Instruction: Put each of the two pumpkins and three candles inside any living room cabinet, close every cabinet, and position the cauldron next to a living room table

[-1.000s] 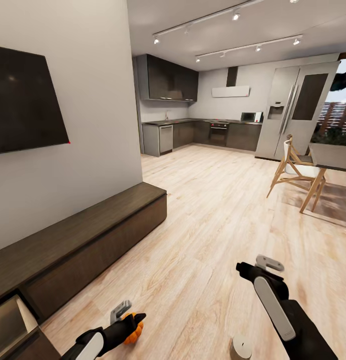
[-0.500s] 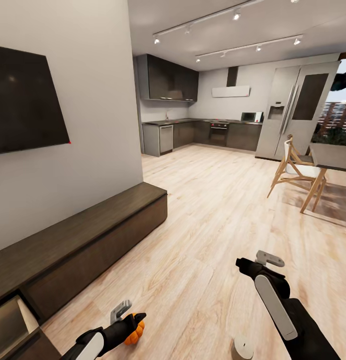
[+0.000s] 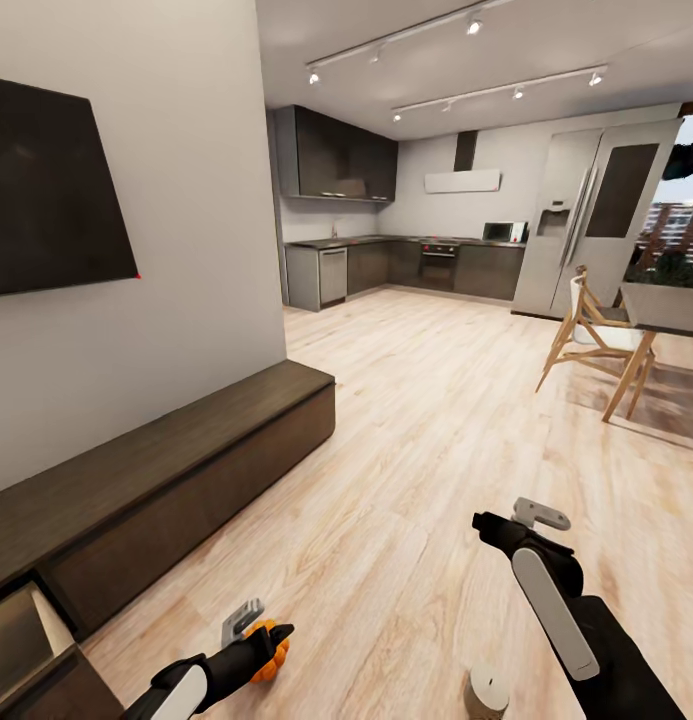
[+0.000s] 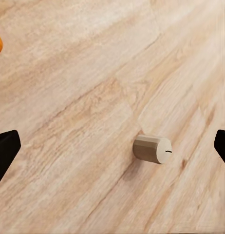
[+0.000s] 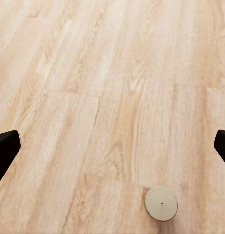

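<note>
I see a candle (image 4: 152, 148) upright on the floor near my spread right hand; small, stiff, light, so I'd pinch its sides.

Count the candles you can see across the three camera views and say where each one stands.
1. The candle stands upright on the wooden floor near the right arm, and both wrist views show it too; others may be out of view.

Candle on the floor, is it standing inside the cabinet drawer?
No, the candle stands upright on the bare wooden floor near the right arm, well apart from the open cabinet drawer.
</note>
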